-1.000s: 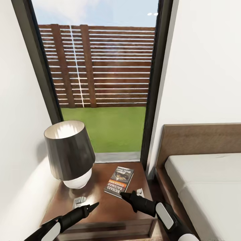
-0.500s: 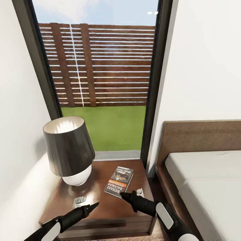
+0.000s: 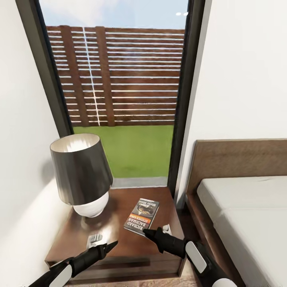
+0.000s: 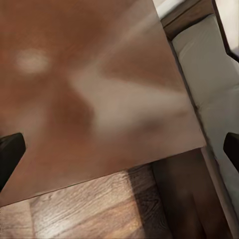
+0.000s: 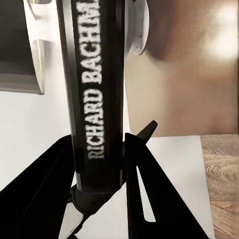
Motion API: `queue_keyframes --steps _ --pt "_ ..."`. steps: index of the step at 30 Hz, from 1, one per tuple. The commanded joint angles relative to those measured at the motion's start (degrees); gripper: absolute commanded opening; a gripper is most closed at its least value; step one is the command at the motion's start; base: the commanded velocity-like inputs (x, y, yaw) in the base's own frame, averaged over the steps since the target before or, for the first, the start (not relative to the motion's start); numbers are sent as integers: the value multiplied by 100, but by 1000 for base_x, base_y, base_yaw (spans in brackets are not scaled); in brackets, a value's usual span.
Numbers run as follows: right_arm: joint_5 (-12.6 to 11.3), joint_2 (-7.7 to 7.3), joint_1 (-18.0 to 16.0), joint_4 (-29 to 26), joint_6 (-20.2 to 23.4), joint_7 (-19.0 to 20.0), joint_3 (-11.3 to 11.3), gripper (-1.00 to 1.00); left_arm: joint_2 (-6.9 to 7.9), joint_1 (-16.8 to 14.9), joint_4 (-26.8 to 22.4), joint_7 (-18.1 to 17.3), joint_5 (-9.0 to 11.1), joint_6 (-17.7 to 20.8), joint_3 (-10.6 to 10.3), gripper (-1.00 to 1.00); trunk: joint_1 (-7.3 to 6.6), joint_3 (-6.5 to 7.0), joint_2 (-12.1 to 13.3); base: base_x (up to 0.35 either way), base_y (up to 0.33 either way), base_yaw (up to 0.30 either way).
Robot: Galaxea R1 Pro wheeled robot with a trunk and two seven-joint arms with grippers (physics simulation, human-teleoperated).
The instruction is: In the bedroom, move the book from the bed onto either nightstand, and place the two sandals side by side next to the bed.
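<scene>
Black against glossy brown wood, nearest of all: two grippers. Left gripper (image 3: 111,244) low over the front of the nightstand (image 3: 119,233), fingers spread wide to the edges of its own wrist view, holding nothing. Right gripper (image 3: 146,232) pinched onto the near short end of the one book (image 3: 142,214), a finger against each face.

Book on or just above the right half of the surface, impossible to say which. Long axis running away from the robot and leaning slightly right, cover up, orange band and author lettering towards the near end, upside down to the head camera. From the right wrist, seen spine-on, white "RICHARD BACHMAN" between the two fingers; spine hidden from the head camera. From the left wrist, bare surface, plank floor (image 4: 84,209) and a strip of the one bed (image 4: 209,74), grey mattress.

Further back, on the left of the surface, one lamp (image 3: 81,175), dark shade, white base. To the right, brown headboard (image 3: 239,159) against white wall. Behind all, one tall dark-framed window (image 3: 119,79) onto grass and a slatted fence.
</scene>
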Motion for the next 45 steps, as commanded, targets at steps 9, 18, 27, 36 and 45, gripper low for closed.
queue_keyframes --steps 9,18,27,36,45 --pt "-35 0 -3 -2 34 0 0 -100 1 -10 -4 -8 60 42 -25 100 197 -167 -365 0 0 0" --pt "-37 0 -4 -2 34 -4 2 -100 1 -10 -3 -7 60 42 -25 100 373 -311 -686 0 0 0" --pt "-38 0 -2 -2 35 0 4 -100 5 -7 -2 -14 60 42 -25 100 373 -311 -686 2 0 0" --pt "-37 0 -4 -2 35 0 5 -100 5 -11 2 -9 60 36 -25 100 373 -311 -686 142 0 0" --pt "-38 0 -3 -2 35 -1 5 -100 5 -8 5 -6 60 34 -25 100 373 -311 -686 169 0 0"
